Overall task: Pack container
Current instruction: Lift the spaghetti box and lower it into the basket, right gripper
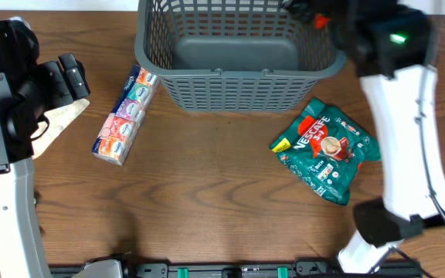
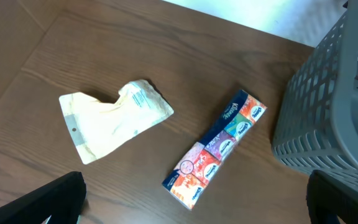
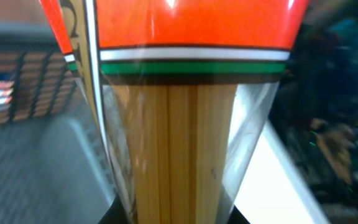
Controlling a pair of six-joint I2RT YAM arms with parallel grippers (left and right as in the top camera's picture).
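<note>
Hovering above the far-right corner of the container (image 1: 238,91) at the far middle of the table (image 1: 207,201), the right gripper (image 1: 307,11) pinches a spaghetti packet (image 3: 185,155), which next needs lowering inside and releasing; the left gripper (image 1: 72,77) hangs spread.

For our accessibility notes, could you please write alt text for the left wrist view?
A strip of colourful tissue packs lies diagonally on a brown wooden table, with a crumpled cream pouch to its left and the grey slotted container at the right edge. Dark gripper fingers sit apart in the bottom corners.
</note>
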